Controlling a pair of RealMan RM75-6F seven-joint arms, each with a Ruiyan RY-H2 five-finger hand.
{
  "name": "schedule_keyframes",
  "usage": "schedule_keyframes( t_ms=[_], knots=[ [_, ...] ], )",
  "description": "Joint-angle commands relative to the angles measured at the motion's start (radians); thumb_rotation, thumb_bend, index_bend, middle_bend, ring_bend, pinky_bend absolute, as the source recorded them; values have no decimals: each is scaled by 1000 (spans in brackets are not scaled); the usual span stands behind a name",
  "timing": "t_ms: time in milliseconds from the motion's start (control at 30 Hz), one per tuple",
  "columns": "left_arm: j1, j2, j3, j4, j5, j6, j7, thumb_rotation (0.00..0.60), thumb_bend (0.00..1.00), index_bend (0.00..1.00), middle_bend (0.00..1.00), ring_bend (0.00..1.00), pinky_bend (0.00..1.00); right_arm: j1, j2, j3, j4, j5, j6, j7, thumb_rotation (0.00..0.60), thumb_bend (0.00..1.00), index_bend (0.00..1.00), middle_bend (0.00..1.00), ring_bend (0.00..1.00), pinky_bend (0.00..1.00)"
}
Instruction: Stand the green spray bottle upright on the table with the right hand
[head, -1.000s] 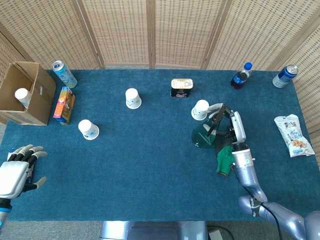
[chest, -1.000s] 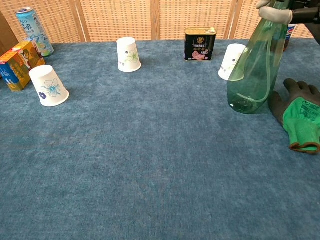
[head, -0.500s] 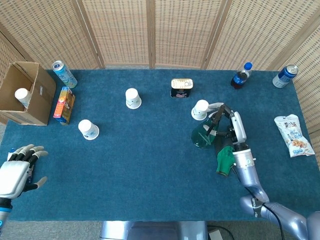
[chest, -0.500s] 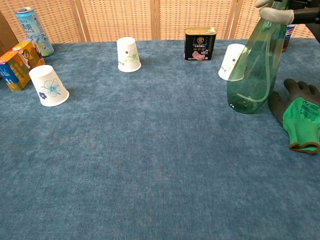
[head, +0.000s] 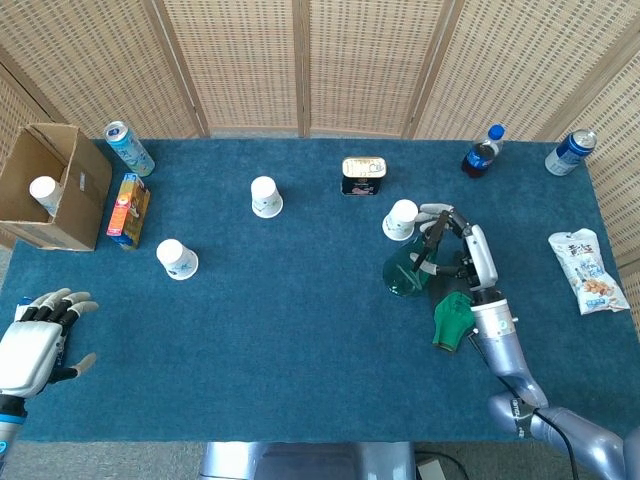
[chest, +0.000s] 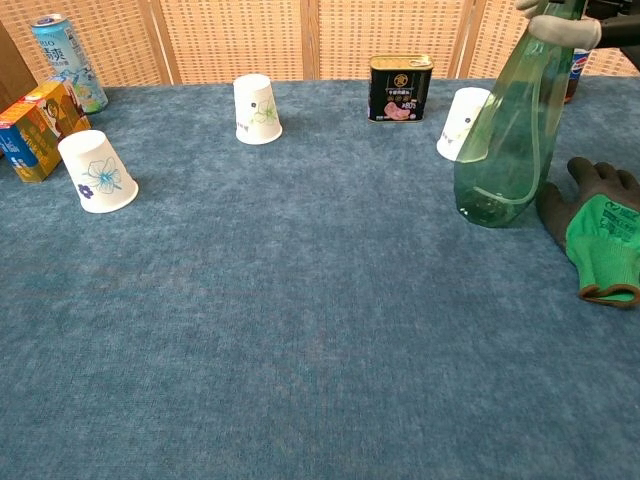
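Note:
The translucent green spray bottle (chest: 508, 130) stands with its base on the blue table, leaning a little so its top sits further right than its base. In the head view, the bottle (head: 404, 274) shows from above, just below a white cup. My right hand (head: 458, 248) grips the bottle's spray head; only parts of its fingers show at the chest view's top edge. Near the table's front left corner, my left hand (head: 36, 338) holds nothing, with its fingers apart.
A green and grey glove (chest: 598, 236) lies right of the bottle. White cups (chest: 464, 122) (chest: 256, 108) (chest: 97, 171) and a black tin (chest: 400, 88) stand further back. A cardboard box (head: 45, 185), cans, a cola bottle (head: 482, 151) and a snack bag (head: 588, 270) line the edges.
The right hand and forearm have shifted slightly to the right with the bottle's top. The bottle's base stays where it was. The left hand has not moved.

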Motion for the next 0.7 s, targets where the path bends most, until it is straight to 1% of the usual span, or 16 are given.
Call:
schedule_keyframes(
  t_ms=[33, 333, 700],
  knots=[
    [-1, 1, 0, -2, 0, -1, 2, 600, 259, 256, 228, 157, 169, -5, 7, -3, -4, 0, 0, 4, 600, 225, 277, 389, 269, 381],
    [-3, 1, 1, -9, 5, -1, 10, 600, 259, 255, 229, 157, 169, -34, 43, -13, -12, 5, 9, 21, 599, 226, 263, 380, 258, 357],
    [-4, 2, 1, -18, 7, 1, 18, 600, 259, 252, 229, 157, 169, -76, 97, -22, -22, 14, 17, 51, 599, 227, 262, 380, 258, 357]
  ],
)
